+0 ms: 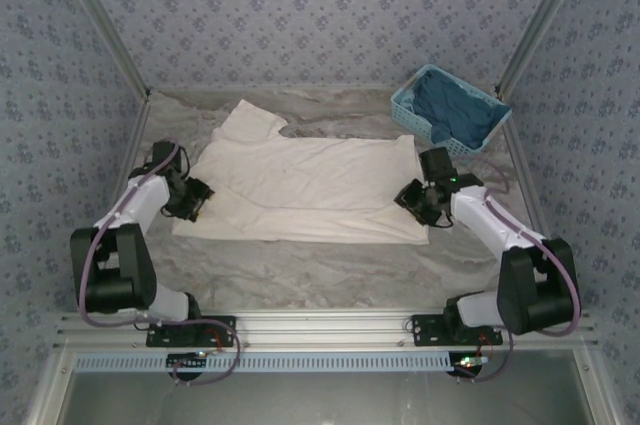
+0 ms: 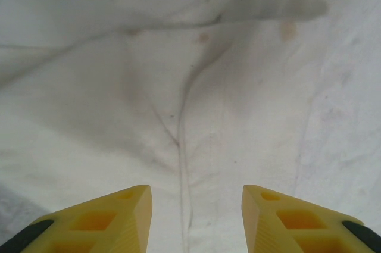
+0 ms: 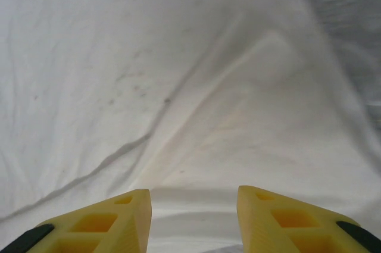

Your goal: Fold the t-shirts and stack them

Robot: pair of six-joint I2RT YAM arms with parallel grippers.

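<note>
At the left edge of the bench [image 1: 320, 270], the left arm reaches in so that its claw [image 1: 195, 200] sits at the left edge of the t-shirt [image 1: 310, 185], low over the cloth. In the left wrist view this claw [image 2: 196, 196] stands partly open: its two yellow fingers [image 2: 119, 211] are apart, with nothing gripped between them. Under them lies the cream cloth of the t-shirt [image 2: 238, 86], with a thin crease running up from the gap. The t-shirt lies spread across the middle of the bench, its long side running left to right. It is wrinkled, with one sleeve [image 1: 250, 120] sticking out toward the far left corner. At its right edge, near the front corner, the right claw [image 1: 412, 197] rests against or just above the cloth; the top view does not settle which. The right wrist view shows that claw [image 3: 193, 196] partly open too, its yellow fingers [image 3: 280, 211] apart and holding nothing, with the pale t-shirt [image 3: 178, 74] and its soft folds spread out ahead of them. Farther right, in the far right corner of the bench and close to the t-shirt, a light-blue basket [image 1: 405, 105] sits tilted, with a dark blue cloth [image 1: 455, 110] inside it.
</note>
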